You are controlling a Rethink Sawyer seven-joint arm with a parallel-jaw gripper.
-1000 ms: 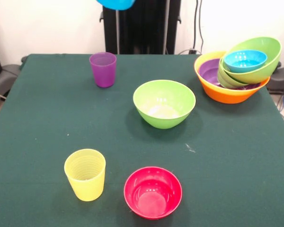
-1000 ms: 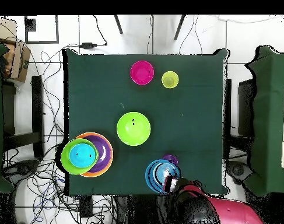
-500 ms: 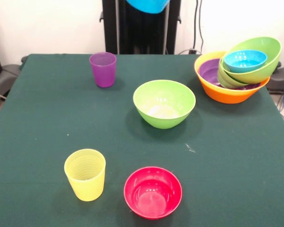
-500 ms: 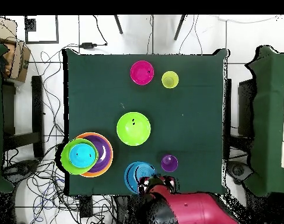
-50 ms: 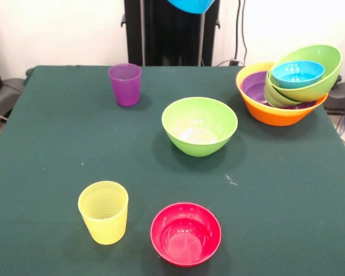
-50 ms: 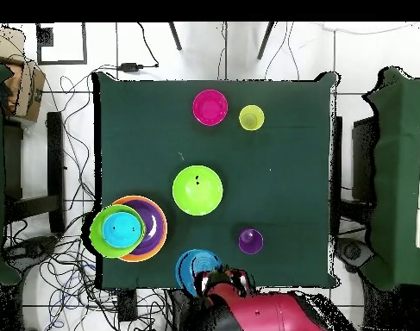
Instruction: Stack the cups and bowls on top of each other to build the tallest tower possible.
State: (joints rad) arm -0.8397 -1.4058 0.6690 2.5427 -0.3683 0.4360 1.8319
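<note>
A blue bowl (image 5: pixel 191 4) hangs high over the table's far edge. In the overhead view this blue bowl (image 6: pixel 194 265) is held at its rim by my gripper (image 6: pixel 215 278), which is shut on it. The tower (image 5: pixel 279 112) is an orange bowl holding a purple bowl (image 5: pixel 255 86), tilted lime green bowls (image 5: pixel 310 86) and a small blue bowl (image 5: pixel 297 73). The tower (image 6: pixel 153 246) lies just left of the held bowl in the overhead view. Alone mid-table sits a lime green bowl (image 5: pixel 199 125). The purple cup (image 5: pixel 125 84), the ribbed yellow cup (image 5: pixel 103 211) and a pink-red bowl (image 5: pixel 186 233) stand apart.
The dark green table (image 5: pixel 46 144) ends just beyond the tower on that side. My red arm (image 6: pixel 269 315) reaches over the table's edge by the purple cup (image 6: pixel 251 240). Cables (image 6: pixel 66 267) lie on the floor around the table.
My gripper has carried the blue bowl sideways along the table's edge, off the spot above the purple cup and closer to the tower. Everything on the table stayed put.
</note>
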